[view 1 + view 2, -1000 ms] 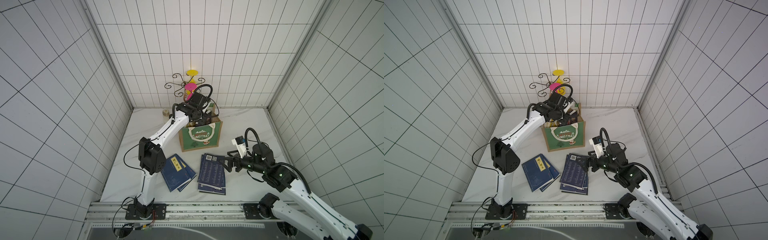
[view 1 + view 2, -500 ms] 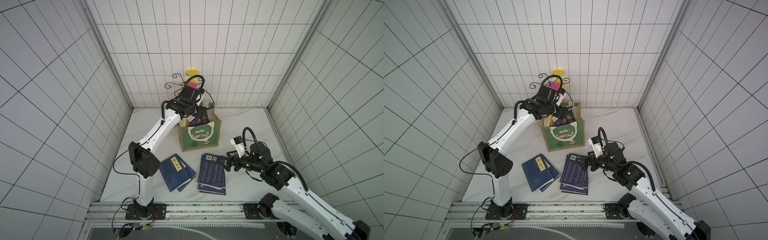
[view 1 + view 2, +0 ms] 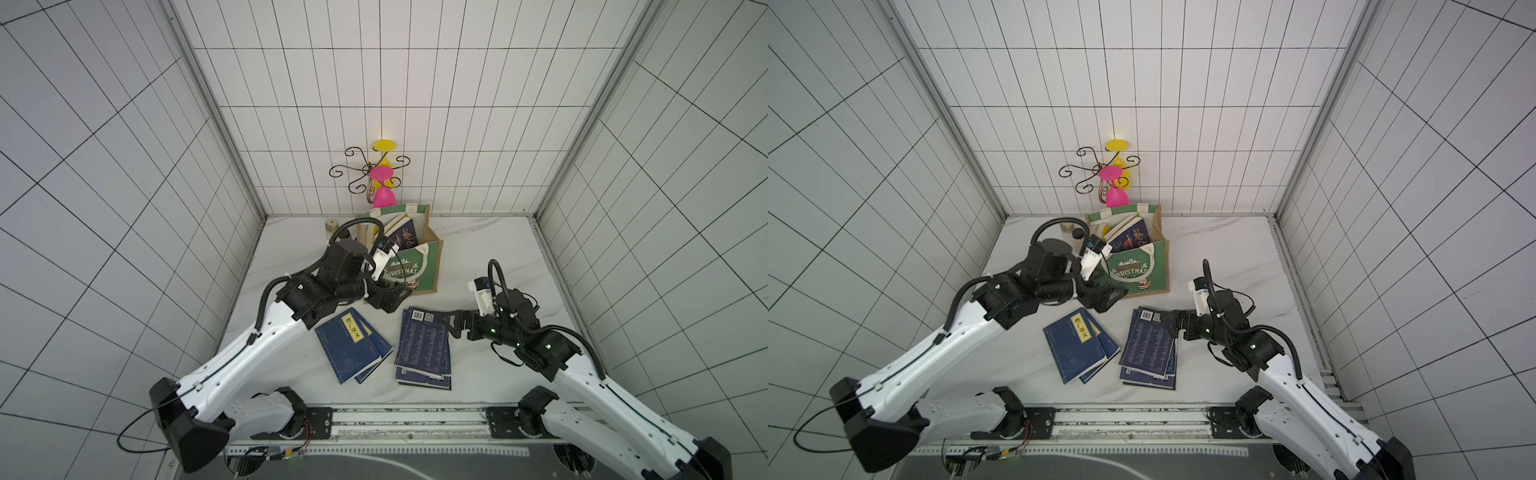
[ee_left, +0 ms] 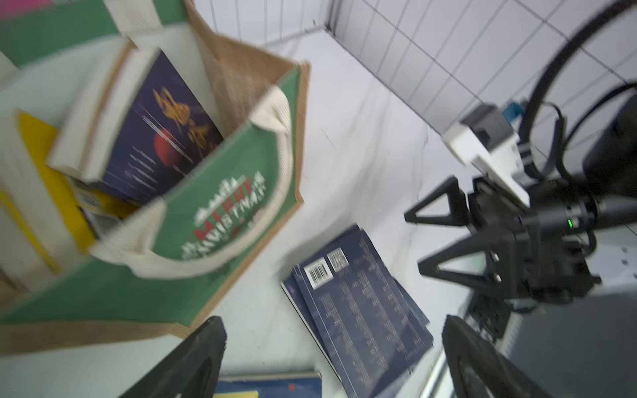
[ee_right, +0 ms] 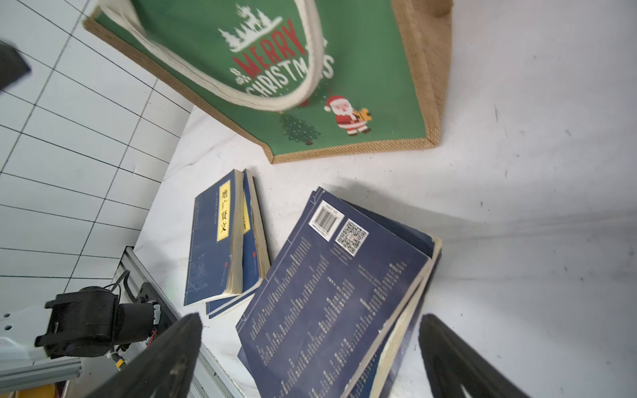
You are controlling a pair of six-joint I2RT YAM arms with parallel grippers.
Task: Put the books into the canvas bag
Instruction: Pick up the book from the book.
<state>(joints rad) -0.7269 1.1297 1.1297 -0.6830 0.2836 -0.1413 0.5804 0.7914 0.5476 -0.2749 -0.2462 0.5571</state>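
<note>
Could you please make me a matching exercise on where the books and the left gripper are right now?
1. dark illustrated book
2. book with yellow title label
3. barcode-up book stack
4. left gripper

a. on the table, just in front of the right gripper
b. open, empty, near the canvas bag
c. inside the canvas bag
d. on the table, atop another blue book

Pairs: 1-c, 2-d, 3-a, 4-b.

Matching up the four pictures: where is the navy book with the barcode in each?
In a top view: barcode book flat, in front of the bag.
In a top view: same spot.
Left wrist: book between bag and right gripper.
Right wrist: book close ahead, bag beyond.
Shared landmark: the bag's CHRISTMAS print.
</note>
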